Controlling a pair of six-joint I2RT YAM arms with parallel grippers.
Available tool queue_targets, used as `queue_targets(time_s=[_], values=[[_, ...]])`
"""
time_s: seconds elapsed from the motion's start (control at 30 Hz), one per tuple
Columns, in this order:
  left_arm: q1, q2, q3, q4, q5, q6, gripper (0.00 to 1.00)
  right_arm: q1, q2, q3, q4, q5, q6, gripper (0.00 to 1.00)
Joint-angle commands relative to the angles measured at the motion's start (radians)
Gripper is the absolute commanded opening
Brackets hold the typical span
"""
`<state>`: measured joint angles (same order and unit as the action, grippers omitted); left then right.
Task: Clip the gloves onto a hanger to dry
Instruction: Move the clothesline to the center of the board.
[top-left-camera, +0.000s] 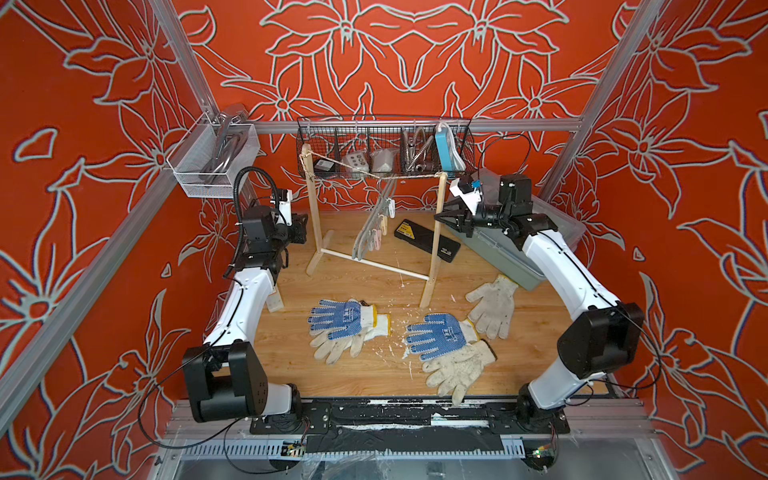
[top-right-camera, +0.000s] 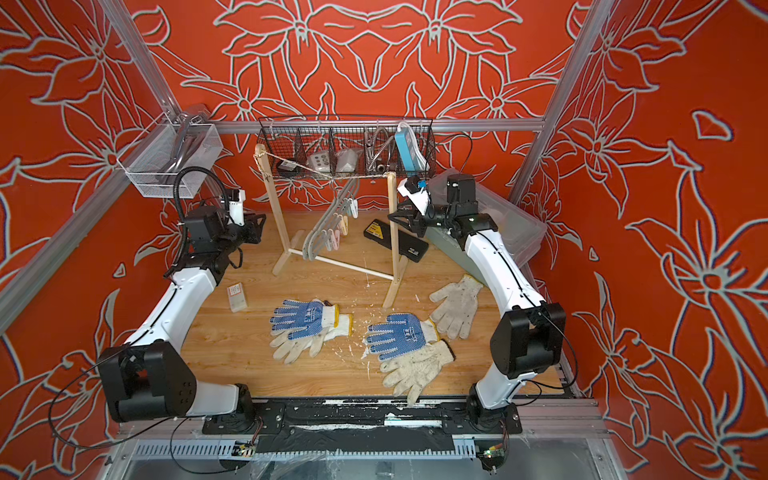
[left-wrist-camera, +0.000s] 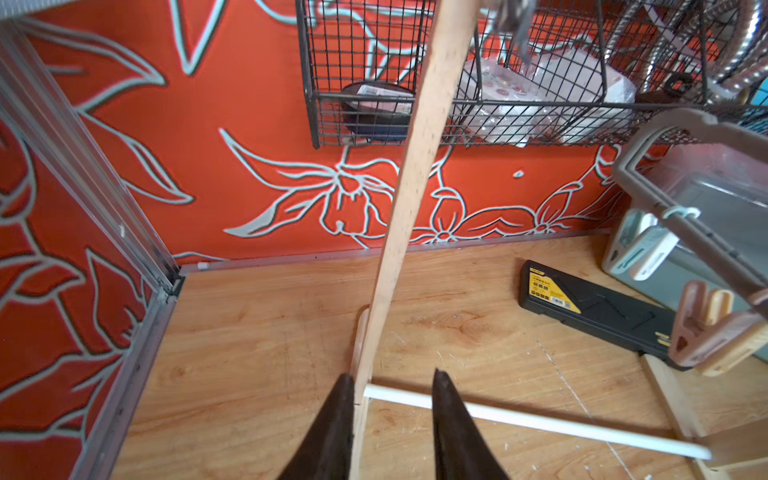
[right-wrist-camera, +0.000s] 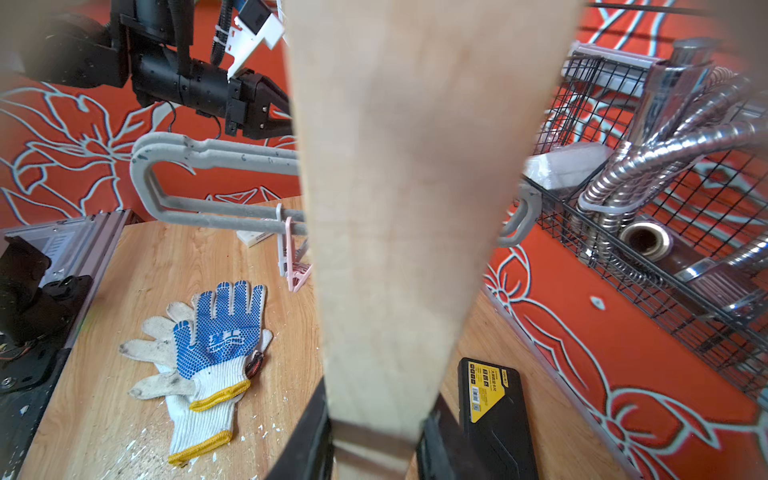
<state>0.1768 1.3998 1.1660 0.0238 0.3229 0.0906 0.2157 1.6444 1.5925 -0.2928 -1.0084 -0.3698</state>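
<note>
My right claw (top-left-camera: 444, 218) was pinched on the right post (top-left-camera: 435, 249) of the wooden rack (top-left-camera: 314, 216). The wrist view showed the wood filling the space between my jaws. My left claw (left-wrist-camera: 391, 372) stood spread at the left post (left-wrist-camera: 407, 187), with the wood still beyond its fingertips and touching neither finger. Nothing was gripped on that side.

All five gloves (top-right-camera: 415, 370) lay on the counter (top-left-camera: 374, 374), well apart from the grey hangers (top-left-camera: 368, 235) on the rack. A blue-dotted glove (top-left-camera: 338, 318) lay over a plain one toward my left, and a second blue-dotted glove (top-left-camera: 438, 334) lay over another in the middle. A lone plain glove (top-left-camera: 494, 305) was near my right arm. None was clipped.

I judged the step to be squaring up the rack before fetching any glove. To do it well, my left claw needed to centre on its post and close squarely rather than scrape along one side. Both posts then wanted moving together, low and slow, since little more than a thin bar (top-left-camera: 374, 264) joined them. Dragging one alone could have twisted the frame, shaken the hangers loose or tipped it onto the gloves.
</note>
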Motion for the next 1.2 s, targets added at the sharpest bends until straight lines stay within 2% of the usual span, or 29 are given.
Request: queue_targets(time_s=[0.0, 0.1, 0.17, 0.43, 0.63, 0.83, 1.0, 1.17], values=[[0.006, 0.04, 0.055, 0.017, 0.037, 0.04, 0.42, -0.013, -0.011, -0.008, -0.028, -0.013, -0.072, 0.24], [0.012, 0.089, 0.094, 0.024, 0.084, 0.069, 0.56, -0.012, -0.025, -0.03, -0.028, -0.009, -0.07, 0.24], [0.01, 0.124, 0.123, 0.033, 0.116, 0.085, 0.6, -0.013, -0.031, -0.036, -0.033, -0.004, -0.071, 0.24], [0.01, 0.303, 0.306, 0.056, 0.123, 0.091, 0.64, -0.013, -0.041, -0.047, -0.029, -0.013, -0.054, 0.24], [-0.011, 0.386, 0.394, 0.06, 0.187, 0.095, 0.61, -0.013, -0.036, -0.037, -0.041, -0.012, -0.055, 0.23], [-0.02, 0.421, 0.412, 0.083, 0.2, 0.093, 0.37, -0.012, -0.025, -0.02, -0.053, -0.018, -0.052, 0.22], [-0.02, 0.416, 0.422, 0.069, 0.2, 0.089, 0.11, -0.013, -0.008, 0.001, -0.072, -0.011, -0.064, 0.22], [-0.019, 0.348, 0.368, 0.053, 0.168, 0.099, 0.03, -0.02, 0.022, 0.036, -0.09, -0.002, -0.083, 0.22]])
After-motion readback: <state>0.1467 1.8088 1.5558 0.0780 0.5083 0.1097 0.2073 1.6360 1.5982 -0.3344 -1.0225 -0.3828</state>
